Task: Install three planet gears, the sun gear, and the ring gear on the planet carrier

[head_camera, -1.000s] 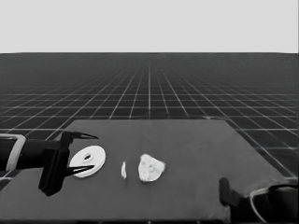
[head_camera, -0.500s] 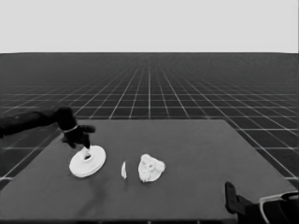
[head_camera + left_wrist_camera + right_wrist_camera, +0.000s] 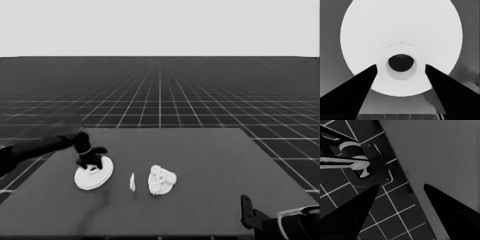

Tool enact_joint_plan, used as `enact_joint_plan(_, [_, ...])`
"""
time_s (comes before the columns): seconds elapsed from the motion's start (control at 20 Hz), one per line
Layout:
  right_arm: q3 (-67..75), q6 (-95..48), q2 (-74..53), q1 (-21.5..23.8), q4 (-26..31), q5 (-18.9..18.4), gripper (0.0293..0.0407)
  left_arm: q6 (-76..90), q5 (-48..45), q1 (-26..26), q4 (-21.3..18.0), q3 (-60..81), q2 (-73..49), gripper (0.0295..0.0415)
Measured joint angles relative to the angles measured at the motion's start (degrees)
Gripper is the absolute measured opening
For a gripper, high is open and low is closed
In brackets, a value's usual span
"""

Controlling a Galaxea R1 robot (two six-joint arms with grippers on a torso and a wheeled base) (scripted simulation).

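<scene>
Left pincer (image 3: 91,163) directly above the larger round part (image 3: 94,173) at the worktop's (image 3: 215,170) left end. In the left wrist view the fingers (image 3: 357,90) stand spread, straddling the raised hub around the centre hole of the larger round part (image 3: 400,32); nothing gripped. Approach axis vertical; the part lies flat, straight below the pincer.

The smaller round part (image 3: 161,180) sits mid-worktop, with lumps on it, probably gears. It lies well to the right of the left pincer. A thin white piece (image 3: 132,182) stands between the two round parts.

Right pincer (image 3: 248,212) parked at the near right corner, fingers apart, empty. Left arm is far nearer.
</scene>
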Motion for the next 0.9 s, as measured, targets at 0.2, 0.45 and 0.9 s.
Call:
enact_joint_plan(0.2, [0.0,0.0,0.0,0.0,0.0,0.0,0.0385,0.2,-0.3,0.3,0.1,-0.5,0.2,0.0385])
enact_joint_plan(0.45, [0.0,0.0,0.0,0.0,0.0,0.0,0.0385,0.2,-0.4,0.3,0.1,-0.5,0.2,0.0348])
enact_joint_plan(0.9, [0.0,0.0,0.0,0.0,0.0,0.0,0.0385,-2.3,7.7,-9.0,-4.7,6.3,-3.2,0.0348])
